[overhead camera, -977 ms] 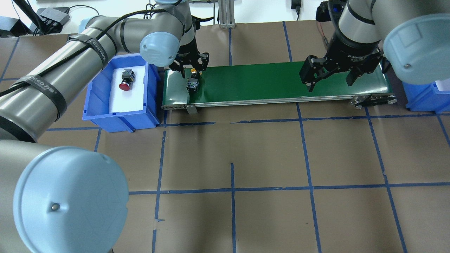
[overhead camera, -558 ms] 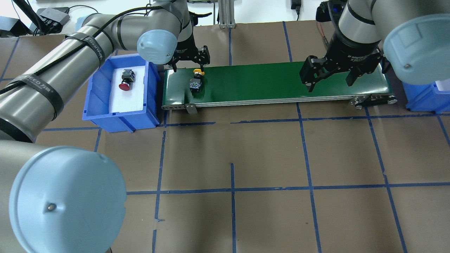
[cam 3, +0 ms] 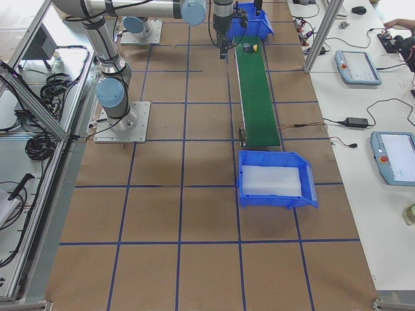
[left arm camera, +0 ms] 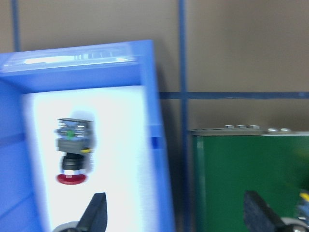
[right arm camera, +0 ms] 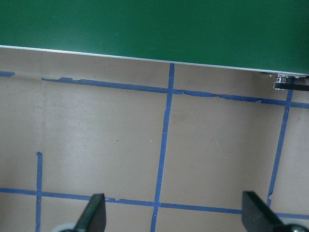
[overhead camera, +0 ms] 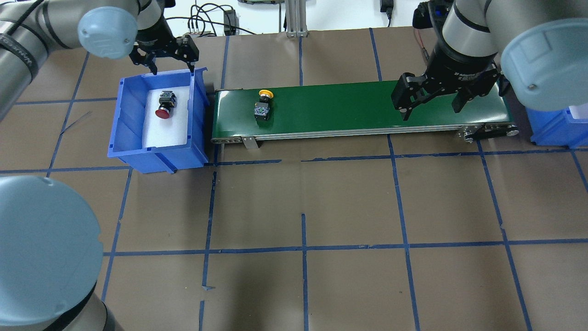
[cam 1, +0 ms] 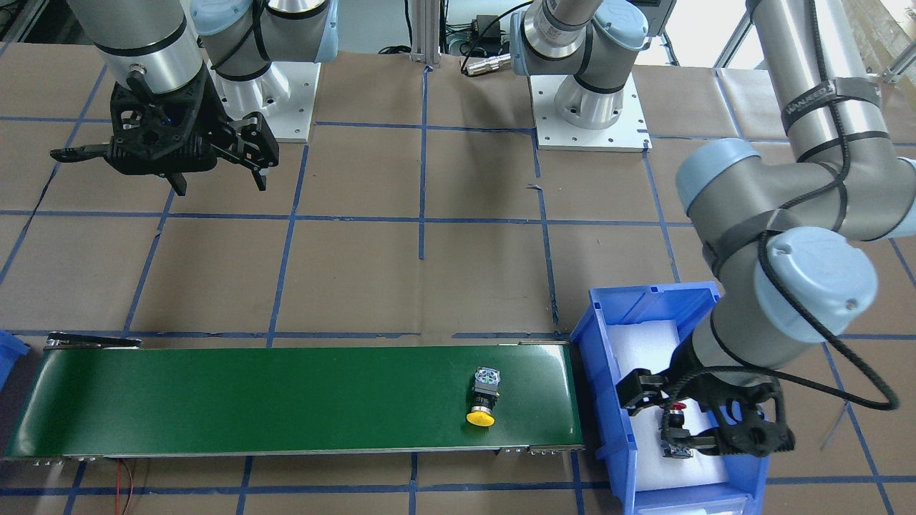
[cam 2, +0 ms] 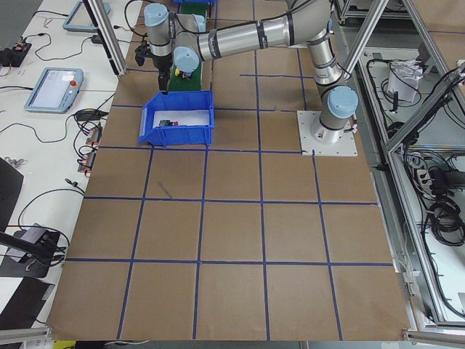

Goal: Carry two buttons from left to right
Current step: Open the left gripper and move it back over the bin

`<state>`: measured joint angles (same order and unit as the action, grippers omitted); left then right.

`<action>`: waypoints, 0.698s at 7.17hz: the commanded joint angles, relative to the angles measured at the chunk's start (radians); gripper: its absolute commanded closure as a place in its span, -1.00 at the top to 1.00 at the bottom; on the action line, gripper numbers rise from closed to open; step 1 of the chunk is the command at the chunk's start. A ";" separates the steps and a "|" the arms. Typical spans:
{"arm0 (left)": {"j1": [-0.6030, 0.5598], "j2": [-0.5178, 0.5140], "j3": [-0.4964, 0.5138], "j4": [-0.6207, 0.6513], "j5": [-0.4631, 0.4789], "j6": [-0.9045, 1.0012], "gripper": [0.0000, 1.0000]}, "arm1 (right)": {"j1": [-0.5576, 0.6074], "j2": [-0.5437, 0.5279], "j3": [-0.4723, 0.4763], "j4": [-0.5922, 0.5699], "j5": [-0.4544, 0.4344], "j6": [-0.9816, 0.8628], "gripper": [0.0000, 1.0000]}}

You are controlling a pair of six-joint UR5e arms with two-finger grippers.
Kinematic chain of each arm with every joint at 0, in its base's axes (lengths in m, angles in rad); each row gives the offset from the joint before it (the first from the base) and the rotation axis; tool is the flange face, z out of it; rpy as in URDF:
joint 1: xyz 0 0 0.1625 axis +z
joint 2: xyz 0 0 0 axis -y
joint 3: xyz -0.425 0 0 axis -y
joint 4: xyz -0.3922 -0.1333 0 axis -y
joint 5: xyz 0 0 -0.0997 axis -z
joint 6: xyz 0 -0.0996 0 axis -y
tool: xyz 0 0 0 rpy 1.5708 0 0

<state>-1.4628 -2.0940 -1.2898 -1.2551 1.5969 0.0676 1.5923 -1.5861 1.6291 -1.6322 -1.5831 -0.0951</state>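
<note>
yellow button (overhead camera: 262, 105): lying across belt (overhead camera: 344, 105), cap far | red button (overhead camera: 164, 105): in bin (overhead camera: 156, 158), cap near | left gripper (overhead camera: 173, 64), right gripper (overhead camera: 432, 112): jaws wide

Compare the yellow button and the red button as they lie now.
The yellow button lies on the green conveyor belt; the red button lies in the blue bin. The yellow button's cap points away from the robot, the red button's toward it. Both lie on their sides, ungripped.
</note>
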 commanded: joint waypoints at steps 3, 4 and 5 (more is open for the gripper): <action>0.071 -0.078 -0.006 0.042 -0.002 0.101 0.60 | 0.000 0.000 0.000 0.000 0.000 0.000 0.99; 0.068 -0.113 -0.003 0.069 -0.003 0.101 0.48 | 0.000 -0.002 0.000 0.000 0.000 0.000 0.99; 0.065 -0.126 -0.005 0.092 -0.015 0.104 0.46 | 0.000 0.000 0.000 0.000 0.000 0.000 0.99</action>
<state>-1.3946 -2.1958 -1.2947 -1.1913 1.5917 0.1683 1.5922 -1.5866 1.6291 -1.6322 -1.5831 -0.0951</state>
